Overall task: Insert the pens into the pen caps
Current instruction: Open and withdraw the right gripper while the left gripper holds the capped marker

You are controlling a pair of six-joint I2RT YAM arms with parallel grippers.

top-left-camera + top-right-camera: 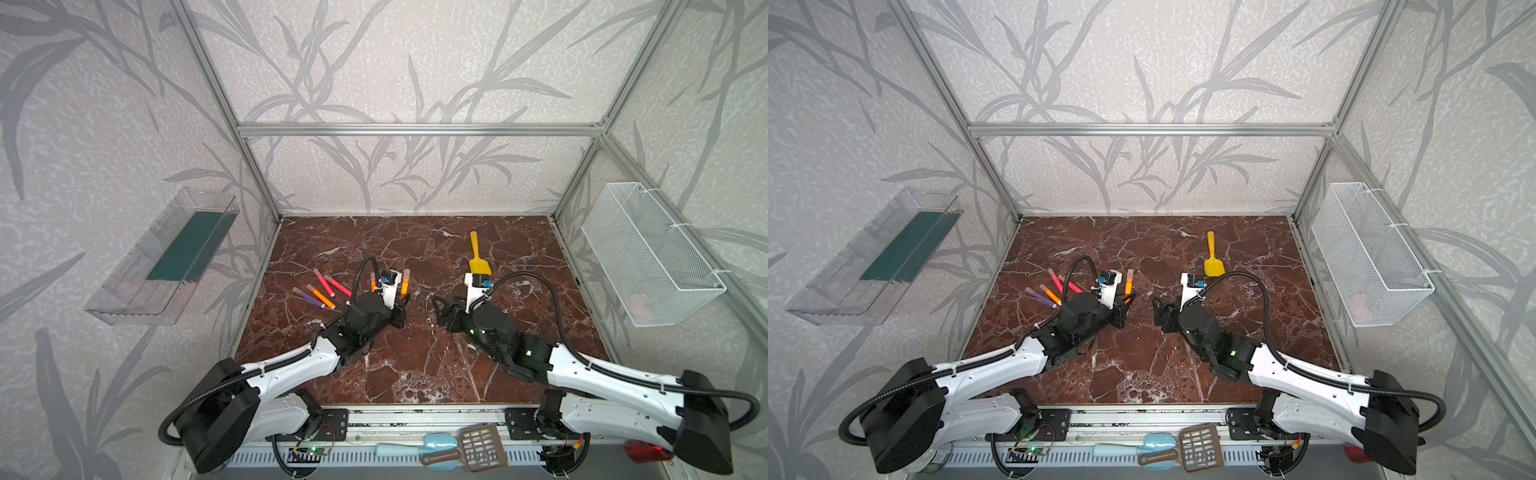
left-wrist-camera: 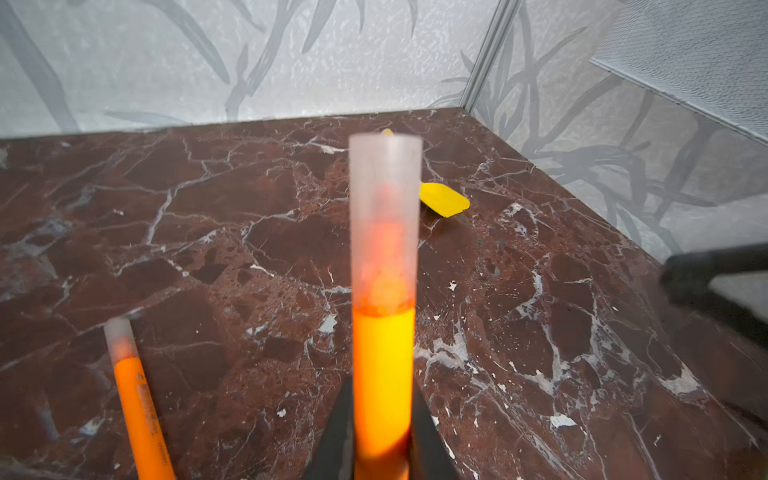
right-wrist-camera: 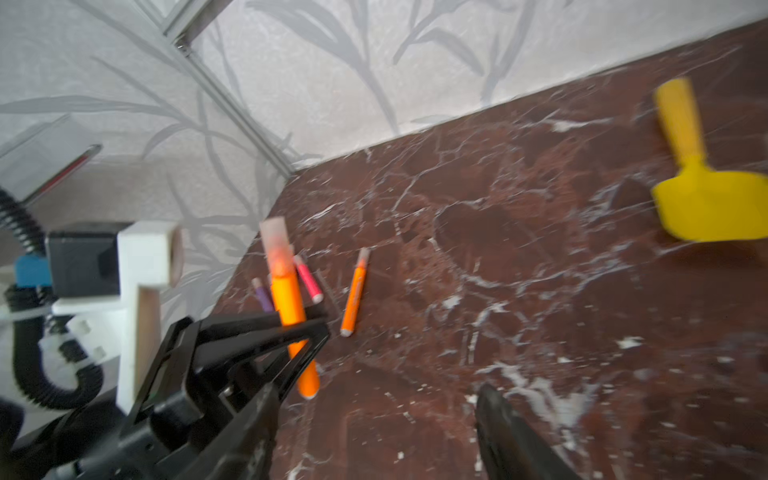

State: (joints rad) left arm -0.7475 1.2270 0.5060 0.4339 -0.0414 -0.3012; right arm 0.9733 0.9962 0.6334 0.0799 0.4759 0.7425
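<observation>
Orange and translucent is the thing in the middle. The left gripper (image 1: pixel 404 301) is clamped on the barrel of an orange pen (image 1: pixel 405 284). A pale pen cap (image 2: pixel 384 216) sits over its tip and reaches well past the fingertips (image 2: pixel 428 436). In the right wrist view the pen's other end hangs out on the opposite side of the fingers. Whether it touches the marble table (image 1: pixel 415 365) I cannot tell.

The right gripper (image 1: pixel 439 311) stands near and faces the left gripper. Its jaws are spread wide with nothing between them, and they are apart from the pen.

Just beside the left gripper, on the side away from the right gripper, a second orange pen (image 2: pixel 139 407) lies on the table, also with a cap on. Further out on that same side lie four more capped pens close together: a purple pen (image 1: pixel 308 297), a third orange pen (image 1: pixel 321 296) and two red-pink pens (image 1: pixel 324 283).

A yellow shovel (image 1: pixel 478 257) lies flat on the table beyond the right gripper, just past that arm's wrist camera.
</observation>
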